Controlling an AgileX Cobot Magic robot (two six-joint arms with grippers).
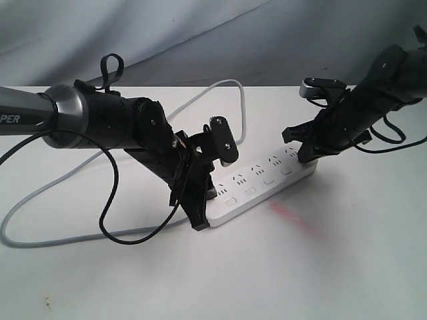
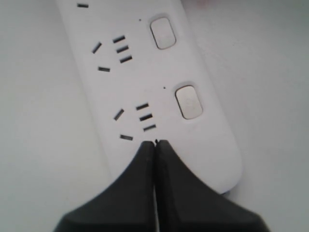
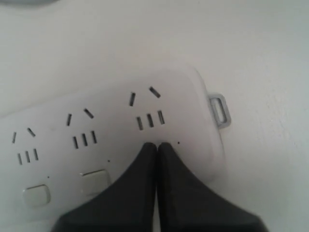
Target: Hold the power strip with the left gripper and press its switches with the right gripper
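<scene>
The white power strip (image 1: 260,187) lies slanted on the white table, and its light-grey cord (image 1: 63,183) loops away to the left and behind. My left gripper (image 1: 198,222) points down at the strip's near left end, jaws shut with nothing between them. In the left wrist view the shut tips (image 2: 155,142) sit over the strip (image 2: 145,77) near its rounded end, beside a button (image 2: 188,101). My right gripper (image 1: 305,158) is shut too, tips down on the far right end. There the tips (image 3: 157,144) cover the strip (image 3: 111,130) where its last button would be, next to another button (image 3: 95,181).
A black cable (image 1: 110,200) hangs from the left arm and trails over the table. A faint pink smear (image 1: 291,218) marks the table in front of the strip. A small grey loop (image 3: 219,110) sticks out of the strip's right end.
</scene>
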